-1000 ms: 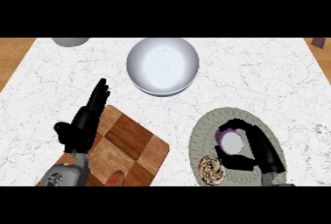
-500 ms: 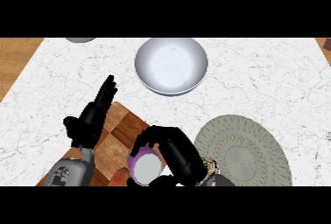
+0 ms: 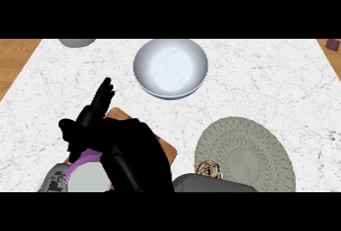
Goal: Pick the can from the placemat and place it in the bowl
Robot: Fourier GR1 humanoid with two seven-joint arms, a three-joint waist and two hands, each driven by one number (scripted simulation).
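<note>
White marbled worktop [image 3: 279, 90], wood showing at its far left edge. Far left, top: a grey rounded object [image 3: 76, 42], cut by the view's edge, not identifiable. Left of centre: left hand [image 3: 90, 119], fingers straight and pointing up, holding nothing, resting above a wooden board [image 3: 166, 153] of which only small parts show. Lower left of centre: can [image 3: 85, 173], purple-sided with a pale grey end, lifted close to the view; right hand [image 3: 136, 151] laid across it with fingers curled round its upper side, hiding much of it. The can is therefore off the placemat and carried, judged to be in transit; it stands well short of the bowl. Centre, top: bowl [image 3: 170, 67], pale grey, nothing in it. Right of centre, bottom: round woven placemat [image 3: 246, 153], greenish grey, no can on it; a small brownish item [image 3: 209, 169] lies at its lower left rim, too small to identify. Status: pick done; the carry to the bowl and the release remain.
</note>
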